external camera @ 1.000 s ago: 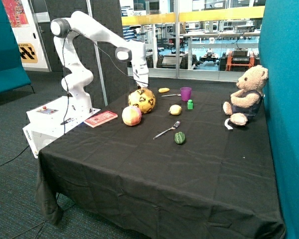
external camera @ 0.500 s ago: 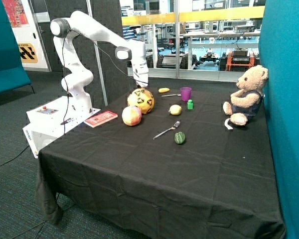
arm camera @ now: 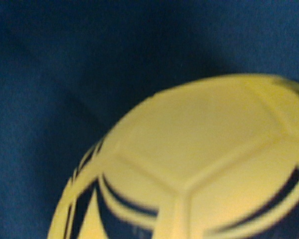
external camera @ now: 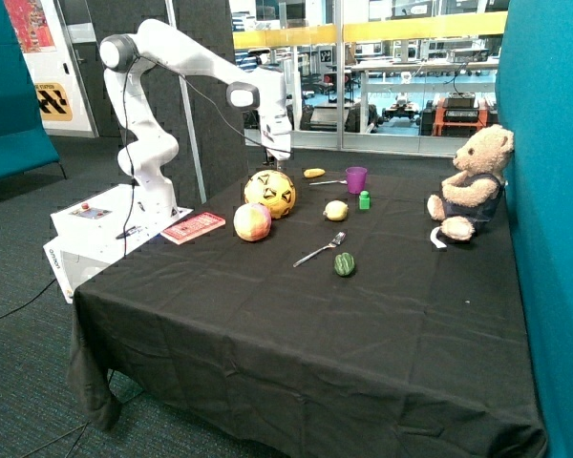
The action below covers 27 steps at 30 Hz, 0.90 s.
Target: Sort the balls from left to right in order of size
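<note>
Gripper (external camera: 279, 167) hovers just above yellow ball (external camera: 270, 193), grip state apparently indiscernible

Yellow-black football (external camera: 270, 193) sits touching the smaller pink-yellow ball (external camera: 252, 221); small yellow ball (external camera: 336, 211) apart.

Tabletop (external camera: 296, 334) is covered with a black cloth, front half bare. Everything sits toward the far edge: yellow-black ball (external camera: 270, 193), pink-yellow ball (external camera: 252, 221) just in front of it, red booklet (external camera: 194, 227) at the edge nearest the robot base. Small yellow ball (external camera: 336, 211) mid-table, fork (external camera: 319, 251) and small watermelon (external camera: 344, 264) in front of that. Purple cup (external camera: 356, 179), green block (external camera: 364, 199), banana-like yellow item (external camera: 313, 173) along the far edge. Teddy bear (external camera: 472, 183) by the teal wall edge.
</note>
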### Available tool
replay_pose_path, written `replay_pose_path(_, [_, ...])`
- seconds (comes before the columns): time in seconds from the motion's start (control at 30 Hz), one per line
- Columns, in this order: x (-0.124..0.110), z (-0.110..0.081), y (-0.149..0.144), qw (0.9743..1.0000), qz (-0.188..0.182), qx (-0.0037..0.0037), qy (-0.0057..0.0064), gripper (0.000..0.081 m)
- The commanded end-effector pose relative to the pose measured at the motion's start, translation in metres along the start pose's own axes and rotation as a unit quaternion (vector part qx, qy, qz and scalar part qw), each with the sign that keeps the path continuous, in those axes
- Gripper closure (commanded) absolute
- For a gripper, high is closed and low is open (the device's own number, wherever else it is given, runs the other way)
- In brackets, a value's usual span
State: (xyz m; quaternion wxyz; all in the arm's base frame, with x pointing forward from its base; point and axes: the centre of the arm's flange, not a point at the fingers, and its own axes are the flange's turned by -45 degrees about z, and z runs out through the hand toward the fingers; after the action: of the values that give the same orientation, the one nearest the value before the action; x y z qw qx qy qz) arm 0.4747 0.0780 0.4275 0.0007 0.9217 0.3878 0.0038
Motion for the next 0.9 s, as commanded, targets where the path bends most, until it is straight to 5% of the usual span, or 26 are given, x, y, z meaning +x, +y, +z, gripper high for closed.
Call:
replay_pose_path(0.0, [0.032,-0.009,0.008,1.0000,0.005,0.00210,-0.0033,0.0032])
replay_pose_path(0.4, [0.065,-0.008,0.039,0.9980,0.063,0.00191,-0.0034,0.0007])
replay_pose_path(0.67, [0.074,-0.007,0.067,0.9880,0.154,0.00159,-0.0036,0.0000])
replay_pose_path(0.87, [0.087,-0.005,0.089,0.9772,0.212,0.00137,-0.0037,0.0000])
